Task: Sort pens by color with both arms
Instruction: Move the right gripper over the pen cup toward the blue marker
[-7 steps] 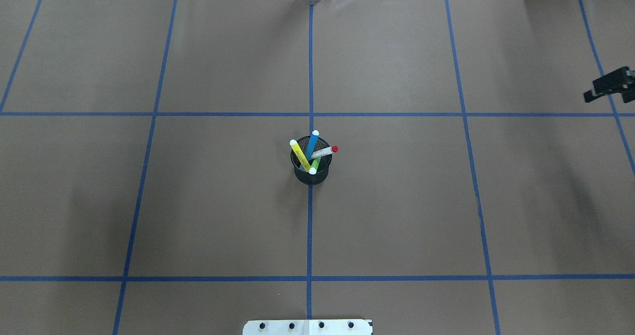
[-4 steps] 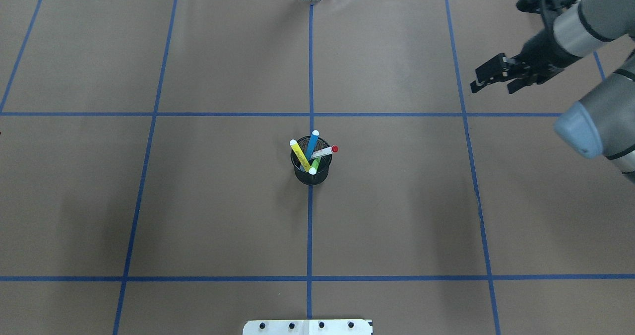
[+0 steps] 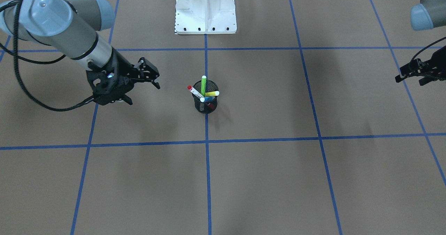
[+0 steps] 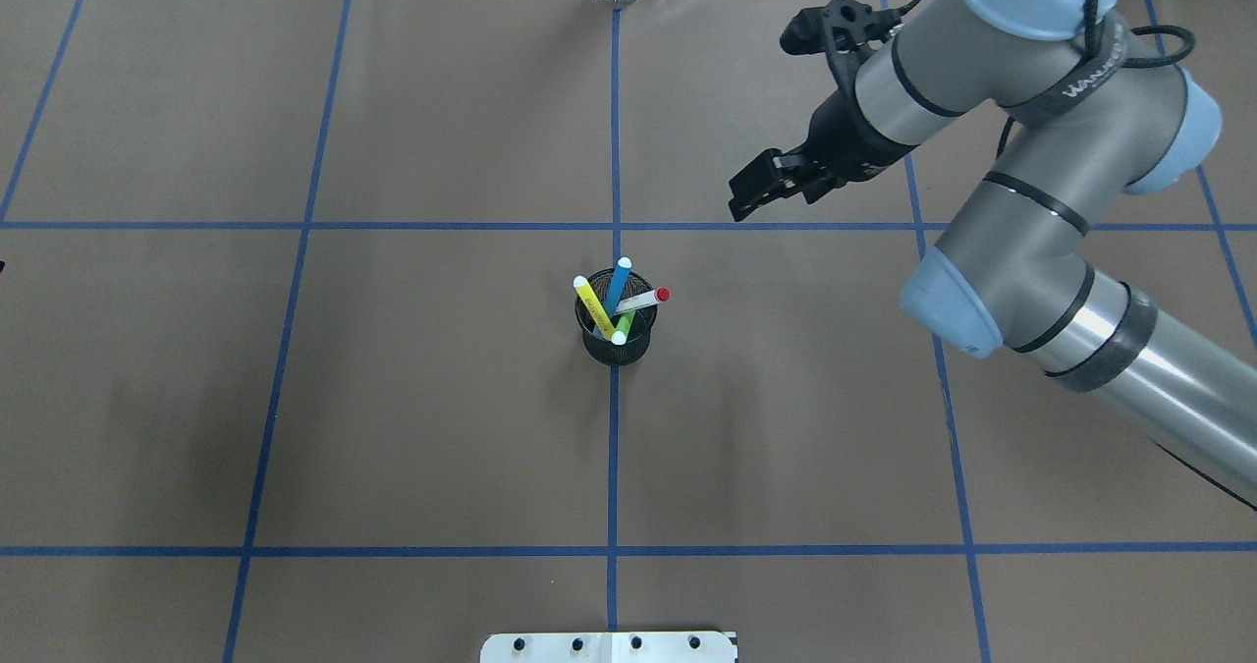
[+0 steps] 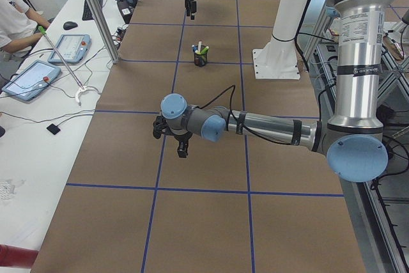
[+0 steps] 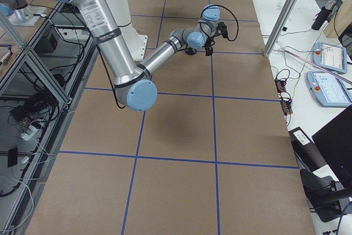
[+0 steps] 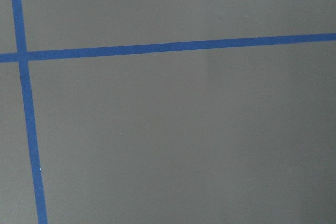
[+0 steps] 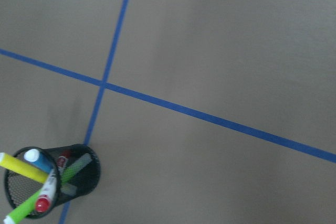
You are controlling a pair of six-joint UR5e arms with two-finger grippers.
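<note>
Fanning outward, pens [image 4: 616, 307] seemingly stand tips-up in cup [image 4: 615, 353].

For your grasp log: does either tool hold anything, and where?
Nothing is held: right tool and left tool are empty, and all pens sit in the cup.

Blue pen [image 4: 617, 292], yellow pen [image 4: 592, 305], lime-green pen [image 3: 203, 85], white red-capped pen [image 4: 640, 302]; black mesh cup [image 4: 617, 352]; brown table [image 4: 442, 398], blue grid lines [image 4: 613, 447].

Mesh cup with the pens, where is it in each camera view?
Front-facing: cup centre, on the middle blue line, below the white base.
Overhead: cup centre, same line, above base.
Exterior left: cup top centre, left of base.
Exterior right: not visible.
Left wrist: absent.
Right wrist: cup bottom left, on the line.
Landmark: that blue line.
</note>
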